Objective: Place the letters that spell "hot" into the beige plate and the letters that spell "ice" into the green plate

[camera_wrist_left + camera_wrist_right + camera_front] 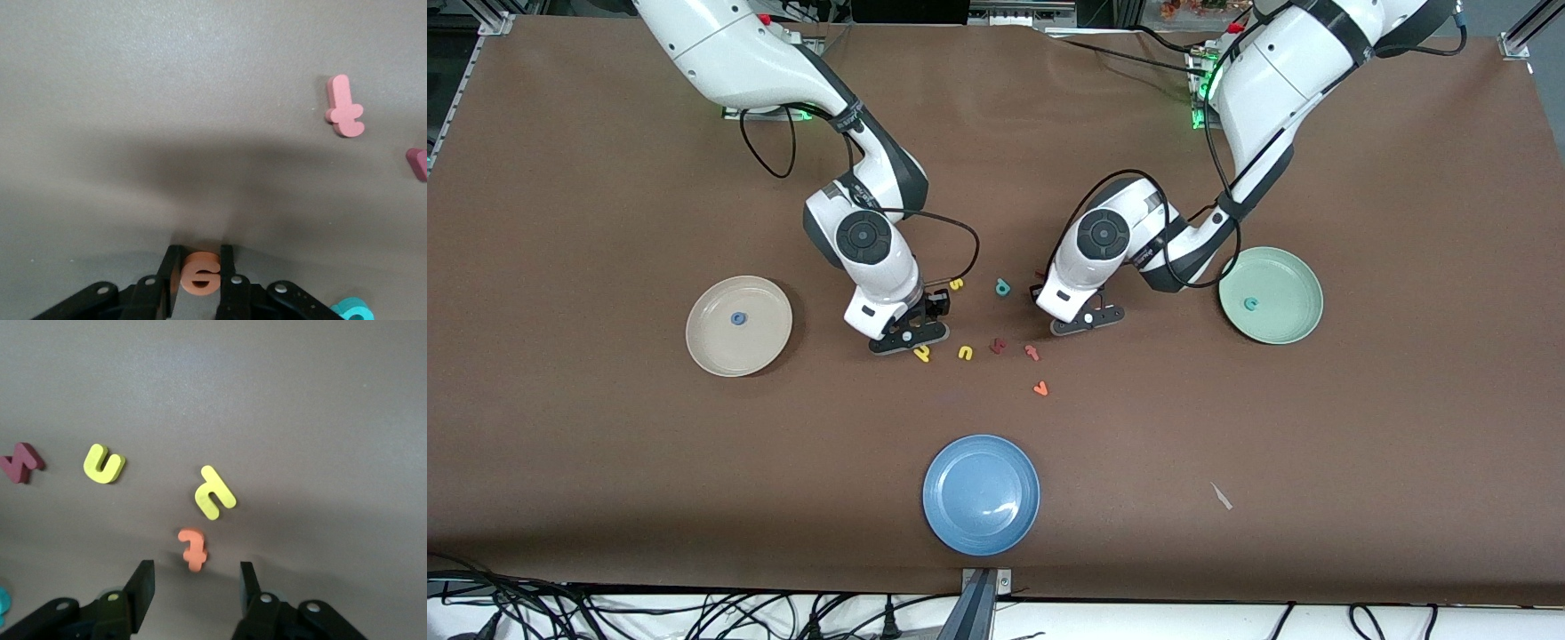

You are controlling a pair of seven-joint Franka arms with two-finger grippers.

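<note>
My left gripper (1086, 320) (200, 257) is down at the table near the green plate (1285, 311) and is shut on the orange "e" (200, 277), one finger against each side. The teal "c" (1251, 304) lies in the green plate. My right gripper (908, 336) (197, 577) stands open low over the table, with the orange "t" (193, 549) lying just ahead of its fingertips. The yellow "h" (214, 493) (922, 354) lies close by. The blue "o" (737, 317) sits in the beige plate (711, 342).
Loose letters lie between the grippers: a yellow "u" (965, 353), a dark red letter (998, 345), a pinkish-red "f" (1032, 352) (345, 107), an orange "v" (1040, 388), a teal "p" (1002, 286), a yellow "s" (956, 284). A blue plate (981, 494) sits nearest the front camera.
</note>
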